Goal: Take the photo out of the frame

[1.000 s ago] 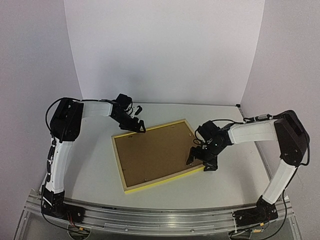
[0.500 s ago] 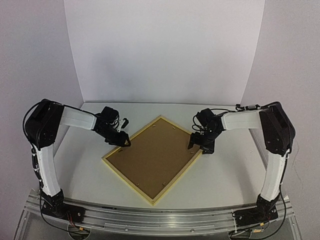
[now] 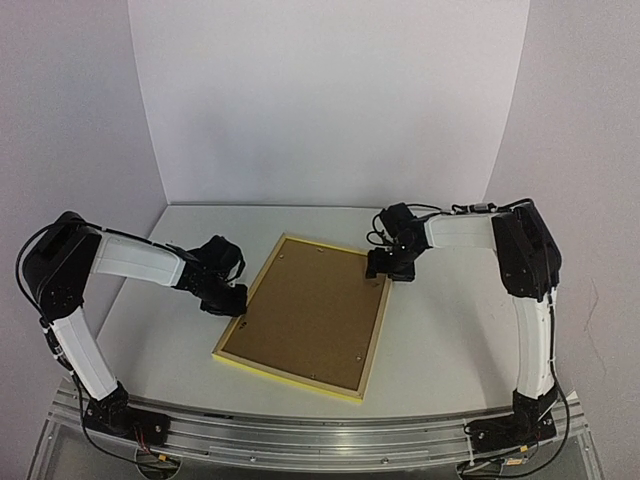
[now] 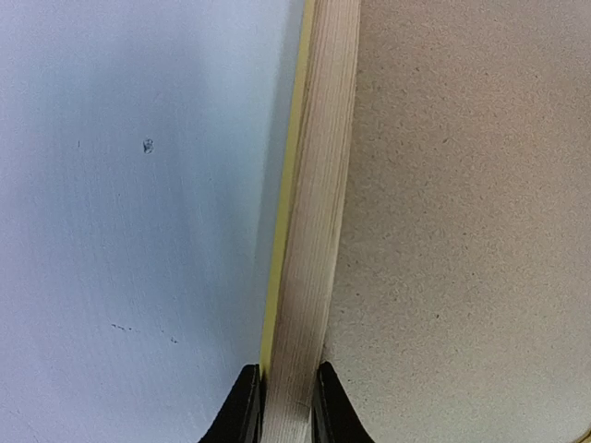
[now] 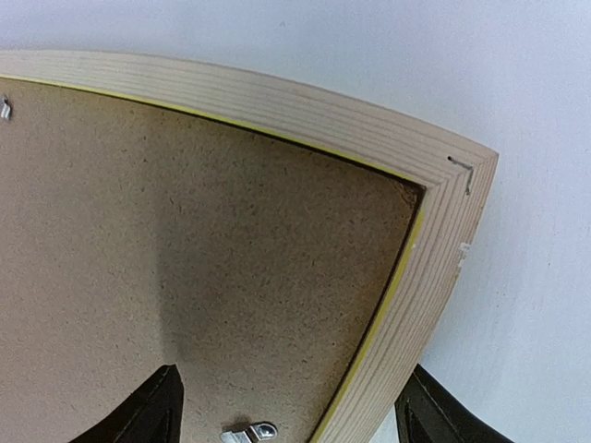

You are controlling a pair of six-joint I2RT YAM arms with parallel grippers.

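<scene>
The thin bright yellow rectangular picture frame [image 3: 290, 378] lies face down on the white table [image 3: 450, 340]. Its pale wooden back and the plain brown fibreboard backing board [image 3: 305, 310] face up. The photo is hidden under that board and cannot be seen.

The left gripper [image 3: 228, 303] sits at the frame's left long rail. In the left wrist view its black fingertips [image 4: 244, 411] close on that rail [image 4: 319, 185]. One is on the outer, table [image 4: 138, 231] side and the other on the inner side over the backing board [image 4: 462, 231], so this gripper [image 4: 284, 413] is clamped on the frame. A yellow strip runs down the rail's outer face, and a few small dark specks [image 4: 148, 145] mark the table beside it.

The right gripper [image 3: 388, 266] is at the frame's far right corner. In the right wrist view its fingers [image 5: 152, 411] are spread wide, and this gripper [image 5: 291, 415] grasps nothing. One finger is over the backing board [image 5: 185, 240] and the other is outside the rail above the table [image 5: 526, 305]. Whether either touches cannot be told. The frame's corner [image 5: 277, 101] shows layered wood grain with a metal staple [image 5: 462, 171] across the joint. A small silver retaining clip [image 5: 249, 431] lies on the board just inside the rail between the fingers, and part of another [image 5: 5, 109] shows at the picture's left edge.

White backdrop panels [image 3: 330, 100] stand beyond the frame, and an aluminium rail [image 3: 320, 435] carrying the arm bases runs in front of it.
</scene>
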